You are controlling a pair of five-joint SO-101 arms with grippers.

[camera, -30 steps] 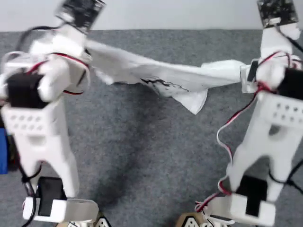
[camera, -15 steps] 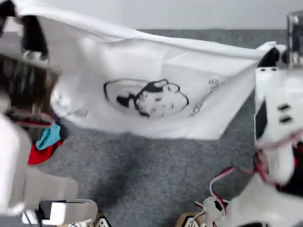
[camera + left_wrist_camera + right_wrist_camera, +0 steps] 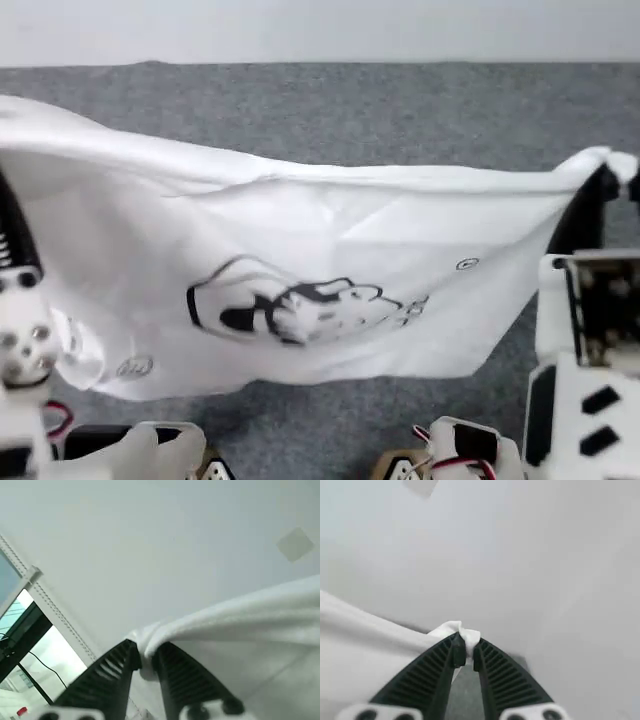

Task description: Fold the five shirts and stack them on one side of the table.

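A white shirt with a black cartoon print hangs spread out above the grey table, held up by both arms. My left gripper is shut on one bunched corner of the white shirt, just out of the high view past its left edge. My right gripper is shut on the opposite corner of the shirt; that corner sits at the right edge of the high view. The cloth sags between the two corners and hides most of the table's middle.
The grey carpet-like table surface shows behind the shirt and in a strip below its hem. Both arm bases stand at the near edge, the right arm's white body at the lower right. A pale wall runs along the back.
Both arms have lifted and pulled the shirt from a twisted band into a wide, spread sheet. It now hangs nearer the camera and covers the left side, where coloured cloth showed half a second ago.
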